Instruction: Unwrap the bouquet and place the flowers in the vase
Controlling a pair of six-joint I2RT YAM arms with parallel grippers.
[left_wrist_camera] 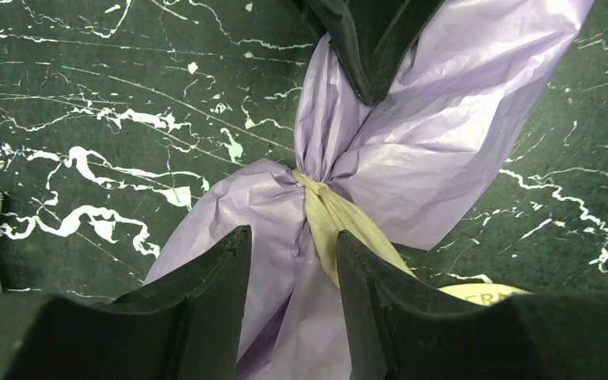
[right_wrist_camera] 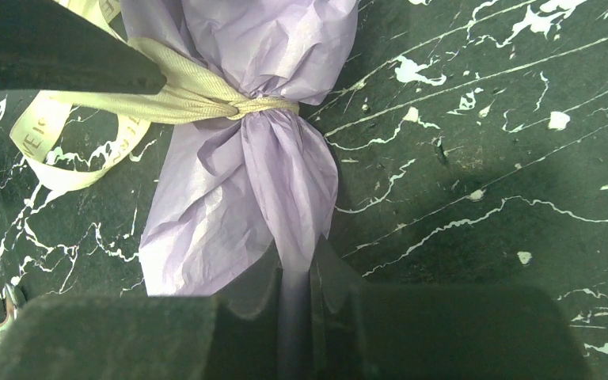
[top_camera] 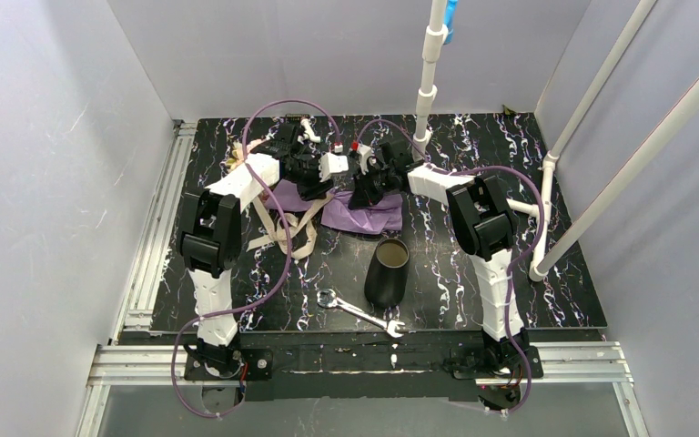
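Lying on its side toward the back of the black marbled table (top_camera: 528, 264), the bouquet (top_camera: 369, 217) sits between the two arms, its purple paper cinched at the middle by a beige ribbon (top_camera: 291, 232). The ribbon's loose loops trail over the tabletop toward the left arm. Its knot (right_wrist_camera: 241, 105) is tied tight around the gathered paper.

The left gripper (left_wrist_camera: 289, 245) is lowered over the wrap just beside the knot with its jaws spread. Purple paper and a strand of ribbon lie in the gap between them, and I cannot tell whether either finger touches them. The right gripper (right_wrist_camera: 294, 257) has its jaws pressed nearly together, pinching a fold of the purple paper on the other side of the knot.

The black vase (top_camera: 388, 271) stands upright nearer the arm bases, well apart from the bouquet. A steel wrench (top_camera: 361, 312) lies flat just in front of it.
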